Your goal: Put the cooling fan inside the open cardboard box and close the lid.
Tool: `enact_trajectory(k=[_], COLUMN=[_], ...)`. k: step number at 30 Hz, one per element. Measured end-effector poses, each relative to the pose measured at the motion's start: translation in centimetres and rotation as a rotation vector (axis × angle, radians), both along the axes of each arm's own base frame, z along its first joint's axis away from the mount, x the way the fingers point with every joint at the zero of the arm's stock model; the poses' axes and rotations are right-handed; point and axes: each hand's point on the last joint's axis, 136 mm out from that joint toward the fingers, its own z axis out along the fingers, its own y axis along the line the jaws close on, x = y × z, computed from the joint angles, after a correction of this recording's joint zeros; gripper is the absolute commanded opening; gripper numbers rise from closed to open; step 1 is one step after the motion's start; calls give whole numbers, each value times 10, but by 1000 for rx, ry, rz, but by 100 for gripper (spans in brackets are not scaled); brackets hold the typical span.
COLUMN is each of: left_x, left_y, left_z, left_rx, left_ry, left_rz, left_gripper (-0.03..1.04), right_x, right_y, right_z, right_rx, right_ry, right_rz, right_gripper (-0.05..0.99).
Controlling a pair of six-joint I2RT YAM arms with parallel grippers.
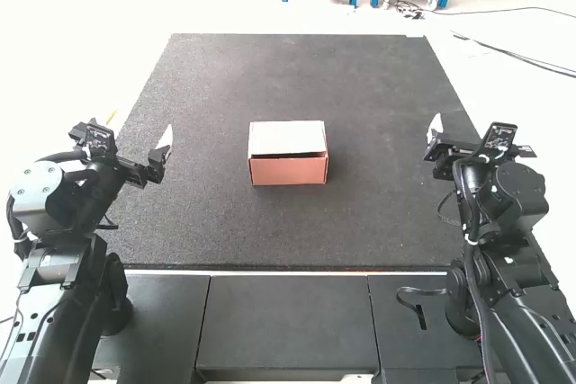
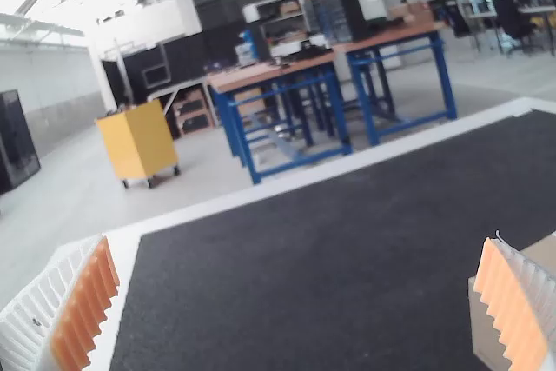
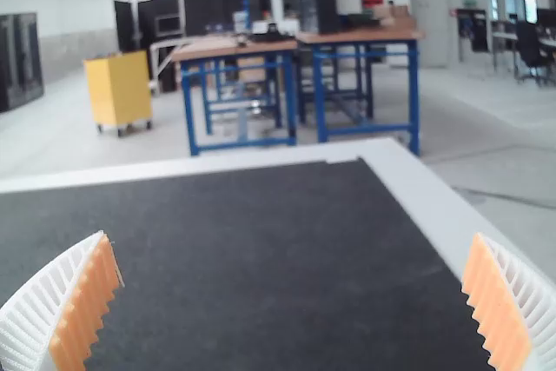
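The cardboard box [image 1: 288, 153] sits in the middle of the black mat, its pale top looking flat and its brown front facing me. I can make out no cooling fan. My left gripper [image 1: 159, 156] hovers at the mat's left edge, well clear of the box, open with nothing between its fingers [image 2: 78, 310]. A corner of the box [image 2: 475, 327] peeks out behind one of its pads. Over at the mat's right edge, my right gripper [image 1: 436, 143] is likewise open and empty, its ribbed fingers [image 3: 499, 301] spread wide above bare mat.
The black mat [image 1: 216, 78] covers most of the table, with a white margin around it. A dark panel [image 1: 288, 312] runs along the near edge between the arm bases.
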Motion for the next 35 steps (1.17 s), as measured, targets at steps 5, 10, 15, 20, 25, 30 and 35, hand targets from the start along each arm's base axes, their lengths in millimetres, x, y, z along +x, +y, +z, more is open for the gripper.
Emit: enact_trajectory(k=[5,10,15,20,25,30,35], left_x=[6,7,7,7,7,7,7], left_y=[24,30,32,33,33,33,33], left_z=[-38,-46,-46,-47,-47,-47,-47], left_rx=[-129,-131,-132,-136,-136,-137,-137], left_ry=[175,202,203,209,208,209,209], left_rz=[121,157,168,174,174,174,174], left_gripper=[97,97,97,97,97,97,97], right_x=[2,2,2,2,2,2,2], right_y=[2,3,5,8,9,10,10], right_z=[-19,-43,-49,-49,-49,-49,-49], right_rx=[-107,-161,-167,-167,-167,-167,-167], right_ry=[85,186,208,207,207,206,206], right_rz=[2,10,25,40,45,51,51], right_gripper=[91,91,91,91,91,91,91])
